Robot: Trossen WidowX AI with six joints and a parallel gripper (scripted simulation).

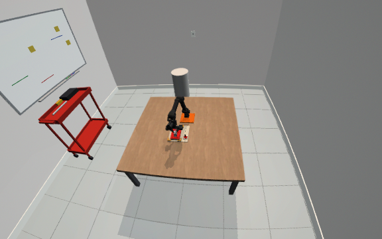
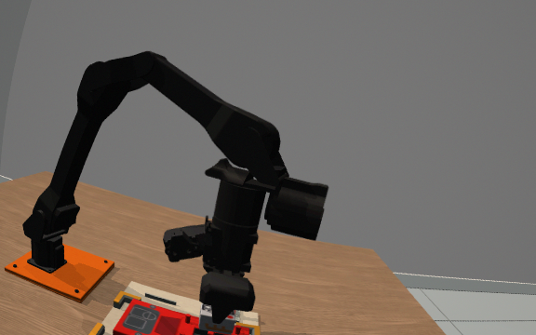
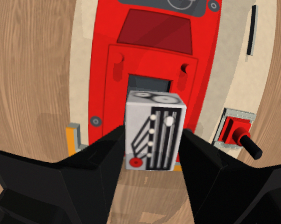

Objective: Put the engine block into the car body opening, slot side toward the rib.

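Note:
My gripper [image 1: 175, 131] [image 2: 220, 318] [image 3: 152, 133] is shut on the engine block [image 2: 208, 322] [image 3: 140, 122], a grey-white block with dark stripes and a red dot on top. The red car body [image 2: 167, 326] [image 3: 102, 92] lies below it in the top and exterior views and behind it in the wrist view. The block is over the engine end of the body and covers most of the opening; a dark strip of the opening [image 3: 146, 82] shows beyond it. The rib and the slot side are hidden. Whether the block's underside touches the body cannot be told.
A red piece with an upright black handle [image 1: 185, 135] [image 3: 248, 145] stands beside the car body on the cream fixture [image 3: 82, 65]. Orange corner brackets [image 2: 125, 297] [image 3: 71, 142] edge the fixture. The orange base plate [image 1: 188, 121] [image 2: 96, 274] carries the arm.

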